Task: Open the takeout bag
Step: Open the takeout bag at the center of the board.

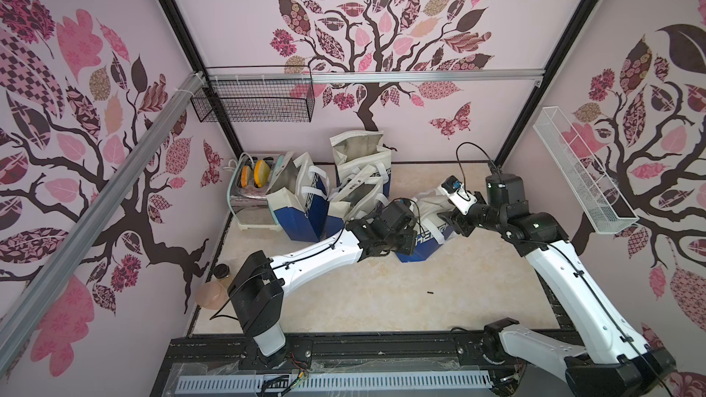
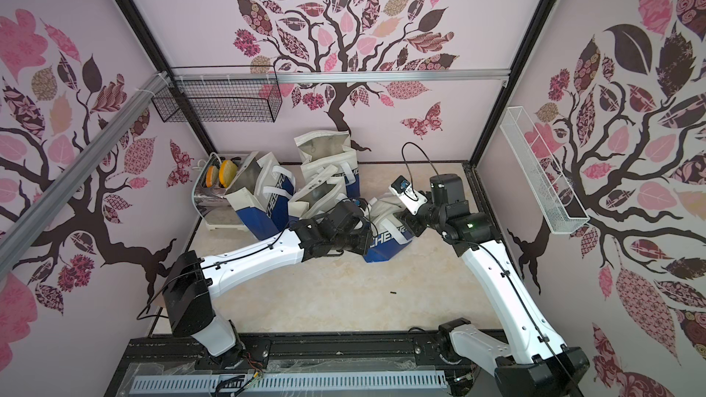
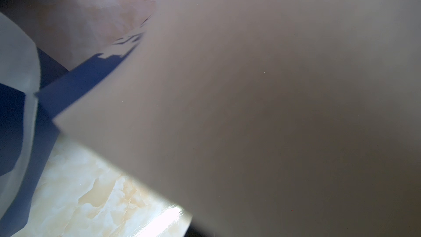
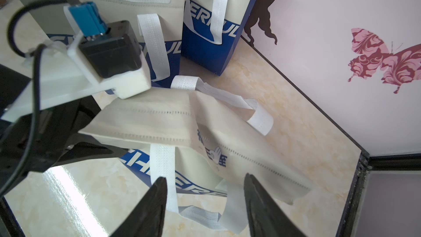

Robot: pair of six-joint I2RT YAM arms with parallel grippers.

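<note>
The takeout bag [image 1: 429,204], cream on top and blue below with white handles, lies tilted on the marble table between both arms; both top views show it [image 2: 384,210]. In the right wrist view my left gripper [image 4: 91,137] is shut on the bag's [image 4: 182,119] cream top edge. My right gripper [image 4: 206,192] is open just over the bag's side, one white handle strap [image 4: 163,169] running beside a fingertip [image 4: 159,201]. In a top view the right gripper [image 1: 445,219] sits at the bag's right end. Blurred cream bag fabric [image 3: 250,110] fills the left wrist view and hides the left fingers.
Three more cream and blue bags [image 1: 298,200] [image 1: 361,154] [image 1: 359,196] stand open behind. A metal rack with orange items [image 1: 250,185] is at the back left. A jar [image 1: 221,273] and a peach lid [image 1: 210,294] sit by the left wall. Wire baskets [image 1: 254,103] [image 1: 580,177] hang on the walls.
</note>
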